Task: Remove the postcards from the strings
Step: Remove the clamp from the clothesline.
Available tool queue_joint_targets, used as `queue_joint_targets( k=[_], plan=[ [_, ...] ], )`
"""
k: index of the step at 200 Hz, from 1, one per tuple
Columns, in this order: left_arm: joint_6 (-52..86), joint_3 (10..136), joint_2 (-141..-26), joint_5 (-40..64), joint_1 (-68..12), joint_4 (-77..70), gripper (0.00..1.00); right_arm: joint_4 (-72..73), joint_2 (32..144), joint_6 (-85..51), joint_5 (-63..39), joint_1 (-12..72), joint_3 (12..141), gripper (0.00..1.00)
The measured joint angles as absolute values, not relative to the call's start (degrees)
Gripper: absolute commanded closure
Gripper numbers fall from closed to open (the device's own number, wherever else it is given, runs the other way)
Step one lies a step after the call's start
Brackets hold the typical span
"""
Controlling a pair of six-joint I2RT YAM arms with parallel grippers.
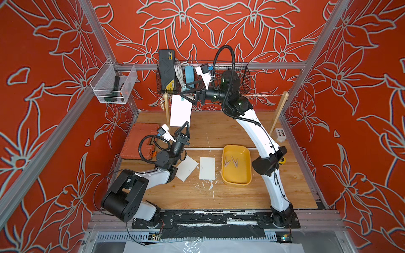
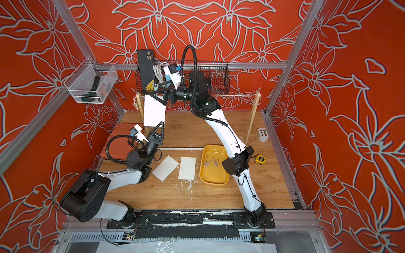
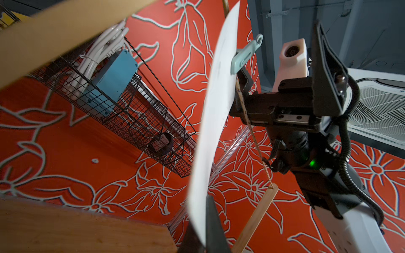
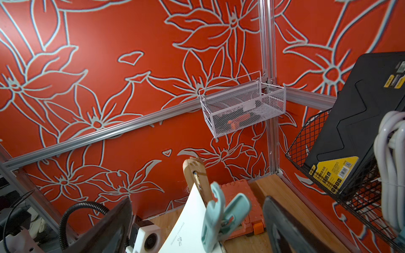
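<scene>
left gripper (image 1: 186,124): fingers clenched on the bottom edge of the one white paper postcard (image 1: 180,110) still pegged up, 11 o'clock over the wooden tabletop (image 1: 219,197). right gripper (image 1: 183,90): fingers spread, straddling the teal plastic clothespin (image 4: 219,214), no contact. Squeeze the peg's handle end squarely, clear of the thin beige twine (image 1: 263,96). Keep left's pull light so the card slips, not tears. Two loose white cards (image 1: 207,168) lie centre, with the yellow plastic tray (image 1: 236,184) at their 3 o'clock.
</scene>
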State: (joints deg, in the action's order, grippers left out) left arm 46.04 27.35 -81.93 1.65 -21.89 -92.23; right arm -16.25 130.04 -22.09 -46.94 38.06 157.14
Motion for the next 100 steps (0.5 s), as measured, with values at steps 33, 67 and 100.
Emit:
queue_joint_targets(
  k=[33,67,100],
  plan=[
    [45.9,27.6,-82.7,2.8,-20.8,-92.2,1.00,-15.7,131.5,-23.5,-47.0,38.1,157.5,0.11],
    [46.1,28.6,-84.3,4.1,-19.7,-92.2,1.00,-14.3,132.5,-24.5,-47.0,38.0,157.7,0.17],
    [46.5,29.2,-84.7,5.1,-19.6,-92.2,1.00,-12.0,133.1,-26.0,-48.1,38.0,157.9,0.25]
  ],
)
